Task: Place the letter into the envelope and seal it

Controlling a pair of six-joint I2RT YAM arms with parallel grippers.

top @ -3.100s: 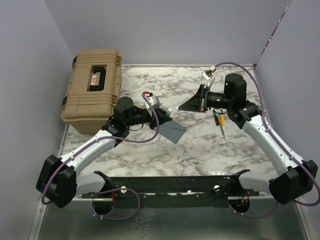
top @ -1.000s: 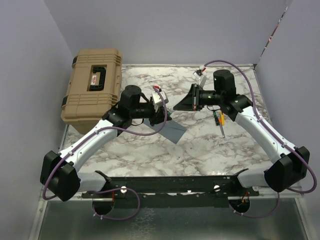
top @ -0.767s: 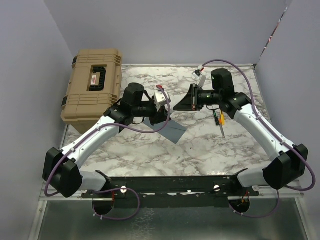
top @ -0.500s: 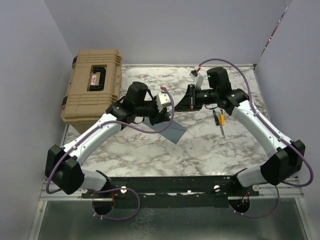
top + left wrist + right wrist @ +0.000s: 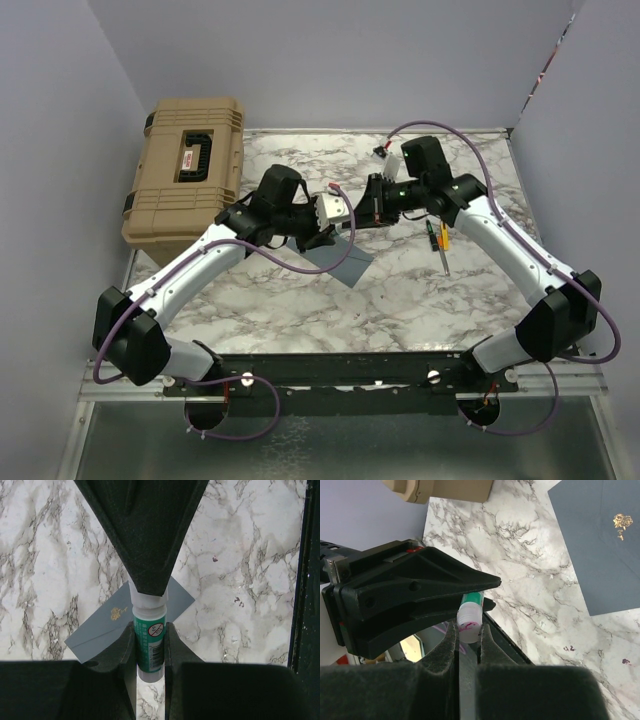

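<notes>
The envelope (image 5: 347,264) lies flat on the marble tabletop (image 5: 400,300), gold emblem up, just below the two claws. The letter shows in no view, so I cannot tell whether it is already inside, nor whether the flap is open.

The left claw (image 5: 150,628) is clenched on the green body of a glue stick (image 5: 149,649). The right claw (image 5: 468,630), nose to nose with it, is clamped on the white cap (image 5: 148,602). This looks like recapping.

The likeliest failure is a slip. The cap is short and smooth, and the right fingers hold only a narrow band of it. If it sticks, the tube may twist or slide out of the left grip and drop onto the envelope (or roll off across the marble). A skewed push could also knock the two sets of fingers together. Nothing pins the envelope, so a falling tube or later pressure could shift it.

A tan hard case (image 5: 185,175) sits at the far left, and a few slim tools (image 5: 440,240) lie to the right. Both are well apart from the envelope, and neither blocks it.
</notes>
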